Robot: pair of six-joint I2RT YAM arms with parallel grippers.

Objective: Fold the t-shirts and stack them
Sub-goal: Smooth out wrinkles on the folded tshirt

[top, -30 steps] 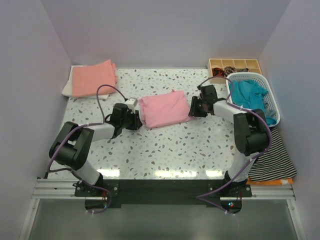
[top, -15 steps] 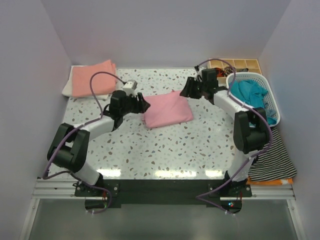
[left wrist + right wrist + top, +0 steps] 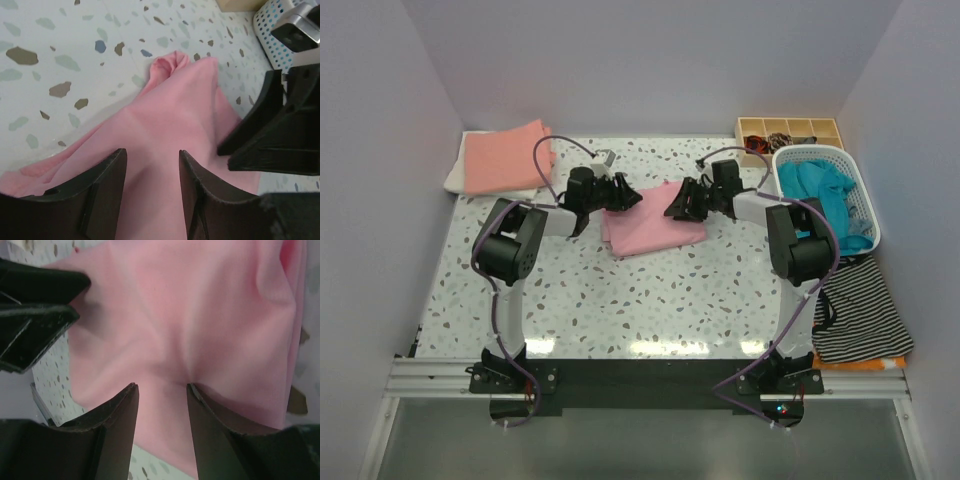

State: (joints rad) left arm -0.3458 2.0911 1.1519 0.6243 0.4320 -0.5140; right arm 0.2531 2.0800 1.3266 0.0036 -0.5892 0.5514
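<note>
The light pink t-shirt [image 3: 655, 225] lies folded in the middle of the table. My left gripper [image 3: 626, 198] is open, low over its far-left part, and pink cloth [image 3: 170, 115] shows between its fingers [image 3: 112, 170]. My right gripper [image 3: 677, 208] is open over the shirt's far-right part, with its fingertips down at the cloth [image 3: 190, 315]. The two grippers face each other closely; each shows in the other's wrist view, the right gripper [image 3: 272, 130] and the left gripper [image 3: 35, 305]. A salmon-orange t-shirt [image 3: 505, 157] lies folded on a white one [image 3: 454, 180] at the far left. A teal t-shirt [image 3: 820, 190] lies in the basket.
A white laundry basket [image 3: 825, 152] stands at the right, also seen in the left wrist view [image 3: 270, 27]. A wooden divided box [image 3: 790, 128] sits behind it. A striped cloth [image 3: 865, 315] lies at the table's near right. Walls close in on three sides.
Both grippers have moved from the pink shirt's left and right sides up to its far part and in toward each other. The shirt has shifted and bunched a little.
</note>
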